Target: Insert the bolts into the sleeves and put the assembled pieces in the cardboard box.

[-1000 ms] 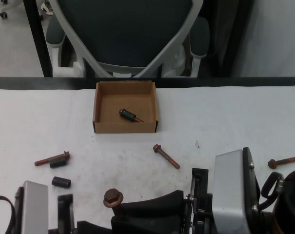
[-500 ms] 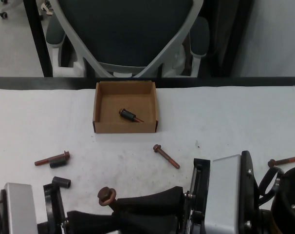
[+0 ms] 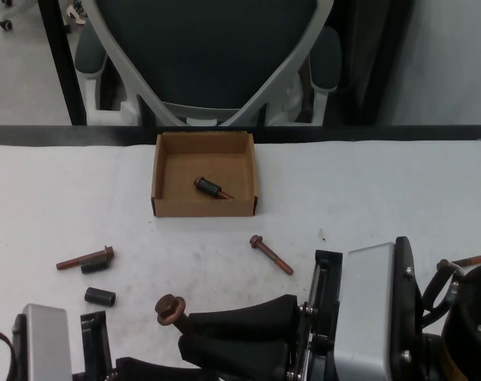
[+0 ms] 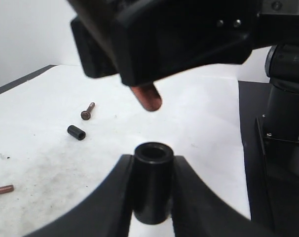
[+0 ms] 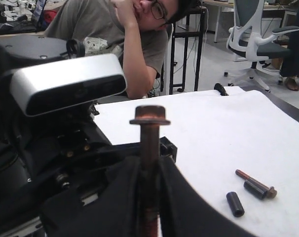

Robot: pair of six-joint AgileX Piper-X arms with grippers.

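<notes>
At the near edge of the white-covered bench (image 3: 367,182), left of centre, the right gripper (image 5: 150,170) has its two black fingers clamped on the shank of a rust-brown, flange-headed steel bolt (image 5: 150,133). The left gripper (image 4: 152,165) has its fingers pressed against both sides of a short black cylindrical sleeve (image 4: 152,185), held upright with its bore open. In the left wrist view the bolt's blunt tip hangs just above the sleeve's mouth, apart from it and a little to one side.

Toward the far side, the open brown cardboard box (image 3: 163,171) holds one assembled piece (image 3: 213,189), a bolt already in its black sleeve. A second loose bolt (image 3: 271,254) lies mid-bench, between the box and the grippers. A third bolt (image 3: 86,258) lies at the left, touching a second black sleeve (image 3: 94,267), and a third loose sleeve (image 3: 100,297) rests just nearer. A fourth bolt (image 3: 469,259) lies at the far right, partly behind the right arm.
</notes>
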